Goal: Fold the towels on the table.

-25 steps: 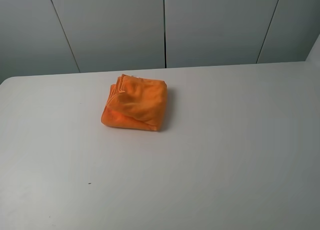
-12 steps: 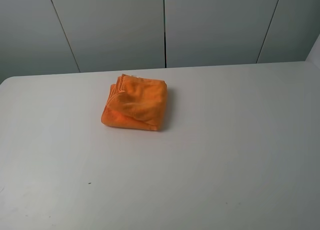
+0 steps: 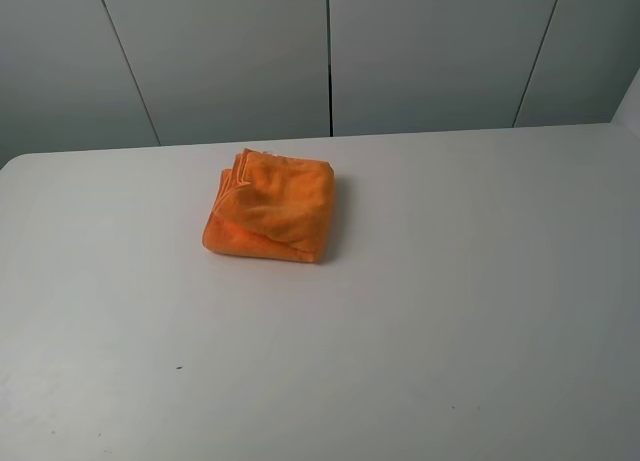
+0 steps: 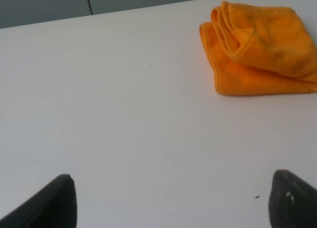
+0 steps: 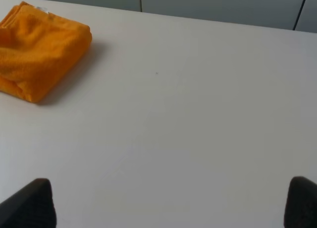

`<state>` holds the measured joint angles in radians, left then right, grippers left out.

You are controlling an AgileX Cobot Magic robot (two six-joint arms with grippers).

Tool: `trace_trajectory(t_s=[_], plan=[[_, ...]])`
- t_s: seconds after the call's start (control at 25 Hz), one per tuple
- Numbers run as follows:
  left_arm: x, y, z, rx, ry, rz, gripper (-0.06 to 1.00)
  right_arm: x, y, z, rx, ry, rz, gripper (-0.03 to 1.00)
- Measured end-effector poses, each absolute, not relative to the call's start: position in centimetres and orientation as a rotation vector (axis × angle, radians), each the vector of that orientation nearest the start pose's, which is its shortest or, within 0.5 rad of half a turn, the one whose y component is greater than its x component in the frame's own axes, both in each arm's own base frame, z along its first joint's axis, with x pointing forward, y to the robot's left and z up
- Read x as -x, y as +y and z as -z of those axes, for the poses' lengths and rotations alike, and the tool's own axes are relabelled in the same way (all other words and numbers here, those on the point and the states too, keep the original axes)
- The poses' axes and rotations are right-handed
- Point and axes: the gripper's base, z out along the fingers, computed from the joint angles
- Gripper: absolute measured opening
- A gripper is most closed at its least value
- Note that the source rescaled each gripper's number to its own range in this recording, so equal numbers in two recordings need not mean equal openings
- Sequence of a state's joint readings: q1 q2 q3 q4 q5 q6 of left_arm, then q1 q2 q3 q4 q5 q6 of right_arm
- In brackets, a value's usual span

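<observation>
The orange towel (image 3: 270,206) lies folded into a small thick square on the white table (image 3: 430,301), left of centre toward the far edge. Neither arm shows in the exterior high view. In the left wrist view the towel (image 4: 260,47) lies well ahead of the left gripper (image 4: 173,205), whose two black fingertips (image 4: 52,203) stand wide apart with only bare table between them. In the right wrist view the towel (image 5: 37,50) also lies far from the right gripper (image 5: 171,203), which is open too, its fingertips (image 5: 29,203) at the picture's lower corners.
Grey wall panels (image 3: 330,51) stand behind the table's far edge. The table's rounded corner (image 3: 15,161) is at the far left. A tiny dark speck (image 3: 179,367) lies on the tabletop near the front.
</observation>
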<state>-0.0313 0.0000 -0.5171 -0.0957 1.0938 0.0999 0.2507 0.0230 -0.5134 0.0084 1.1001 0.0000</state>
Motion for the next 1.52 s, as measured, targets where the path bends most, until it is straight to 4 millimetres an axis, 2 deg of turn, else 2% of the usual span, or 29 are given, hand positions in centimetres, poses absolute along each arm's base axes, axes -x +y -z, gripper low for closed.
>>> trace_trajectory(t_s=[0.4,0.84,1.52], plan=[[0.85,-0.71,-27.99,-0.141,2.048,0.067,1.0,0.8,-0.09,-27.78,0.244,2.061,-0.158,1.0],[0.8,-0.77,-27.99,-0.07,2.051,0.024,1.0,0.83,0.08,-27.78,-0.015,2.069,-0.001,1.0],[0.8,-0.77,-27.99,-0.07,2.051,0.024,1.0,0.82,0.09,-27.78,-0.024,2.069,0.005,1.0]])
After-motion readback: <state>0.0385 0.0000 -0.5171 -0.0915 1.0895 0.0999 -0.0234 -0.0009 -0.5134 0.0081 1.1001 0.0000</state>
